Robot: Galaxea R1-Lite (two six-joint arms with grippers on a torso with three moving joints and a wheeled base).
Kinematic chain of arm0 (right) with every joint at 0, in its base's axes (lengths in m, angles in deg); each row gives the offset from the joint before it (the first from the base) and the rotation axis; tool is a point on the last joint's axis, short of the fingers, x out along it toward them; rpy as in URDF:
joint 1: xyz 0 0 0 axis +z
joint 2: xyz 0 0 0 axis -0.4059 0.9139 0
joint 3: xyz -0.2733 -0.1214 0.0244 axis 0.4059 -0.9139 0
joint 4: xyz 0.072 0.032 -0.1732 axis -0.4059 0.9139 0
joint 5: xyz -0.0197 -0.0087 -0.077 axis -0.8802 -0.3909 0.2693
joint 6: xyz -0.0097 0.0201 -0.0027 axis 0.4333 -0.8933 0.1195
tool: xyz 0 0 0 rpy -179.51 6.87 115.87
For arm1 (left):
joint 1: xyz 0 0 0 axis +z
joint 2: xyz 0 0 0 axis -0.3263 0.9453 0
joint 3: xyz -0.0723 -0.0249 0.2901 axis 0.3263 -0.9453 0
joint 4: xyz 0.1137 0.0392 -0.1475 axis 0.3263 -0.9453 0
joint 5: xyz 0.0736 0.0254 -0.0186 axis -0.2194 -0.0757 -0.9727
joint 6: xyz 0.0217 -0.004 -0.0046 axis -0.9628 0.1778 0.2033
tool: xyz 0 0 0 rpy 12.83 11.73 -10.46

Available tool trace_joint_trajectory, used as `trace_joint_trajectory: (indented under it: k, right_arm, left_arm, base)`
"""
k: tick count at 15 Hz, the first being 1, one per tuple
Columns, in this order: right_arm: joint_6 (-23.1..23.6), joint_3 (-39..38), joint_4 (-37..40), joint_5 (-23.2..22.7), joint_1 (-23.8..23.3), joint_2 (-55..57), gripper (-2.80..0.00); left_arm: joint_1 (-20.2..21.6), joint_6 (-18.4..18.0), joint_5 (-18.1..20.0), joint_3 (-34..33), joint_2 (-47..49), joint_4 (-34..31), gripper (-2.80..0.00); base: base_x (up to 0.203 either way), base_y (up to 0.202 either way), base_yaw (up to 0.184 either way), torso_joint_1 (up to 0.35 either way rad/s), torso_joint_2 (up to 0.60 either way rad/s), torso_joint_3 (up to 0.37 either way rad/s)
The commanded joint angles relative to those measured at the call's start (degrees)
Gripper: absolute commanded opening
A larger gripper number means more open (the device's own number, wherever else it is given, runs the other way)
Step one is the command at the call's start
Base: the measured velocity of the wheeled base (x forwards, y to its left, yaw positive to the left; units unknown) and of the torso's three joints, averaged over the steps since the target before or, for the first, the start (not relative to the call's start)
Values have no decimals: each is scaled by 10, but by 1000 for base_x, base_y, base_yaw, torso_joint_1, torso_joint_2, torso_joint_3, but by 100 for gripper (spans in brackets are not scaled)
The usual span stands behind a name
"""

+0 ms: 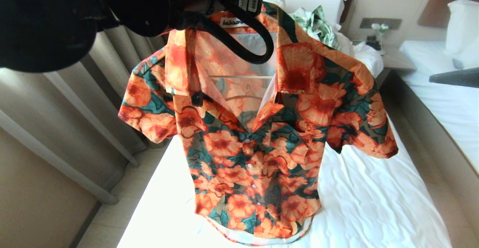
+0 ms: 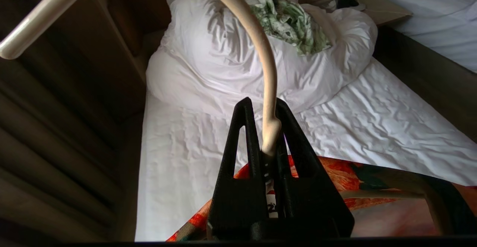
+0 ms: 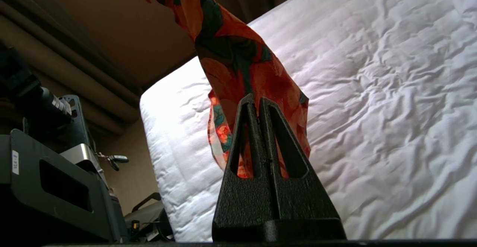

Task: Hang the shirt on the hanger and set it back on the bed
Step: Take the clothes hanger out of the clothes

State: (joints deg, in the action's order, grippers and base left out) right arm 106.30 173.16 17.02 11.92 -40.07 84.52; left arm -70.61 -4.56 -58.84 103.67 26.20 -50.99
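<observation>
The orange-flowered shirt (image 1: 254, 158) hangs buttoned on the cream hanger (image 1: 239, 77), whose bar shows through the open collar. It is held up over the bed (image 1: 374, 203), its hem low near the white sheet. My left gripper (image 2: 262, 103) is shut on the neck of the hanger (image 2: 261, 46) just below the curved hook, with the shirt's shoulder (image 2: 335, 172) under it. My right gripper (image 3: 258, 100) is shut and empty, raised above bed height and pointing at the shirt's hanging side (image 3: 238, 60).
A bunched white duvet (image 2: 208, 53) with a green leaf-print garment (image 1: 318, 25) lies at the head of the bed. A nightstand (image 1: 396, 59) and a second bed (image 1: 449, 102) are on the right, curtains (image 1: 75, 109) on the left. The robot's base (image 3: 48, 176) stands by the bed's foot.
</observation>
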Motion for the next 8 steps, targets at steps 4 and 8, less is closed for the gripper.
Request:
trace_joint_trajectory:
  k: [4,8]
  right_arm:
    - [24,-72,-17,-3,7,-33,-280]
    - [25,-87,-19,-10,10,-45,-280]
  left_arm:
    - [2,2,0,5,19,5,-280]
    - [3,3,0,7,30,6,-280]
  base:
    - [0,0,0,0,0,0]
    - [0,0,0,0,0,0]
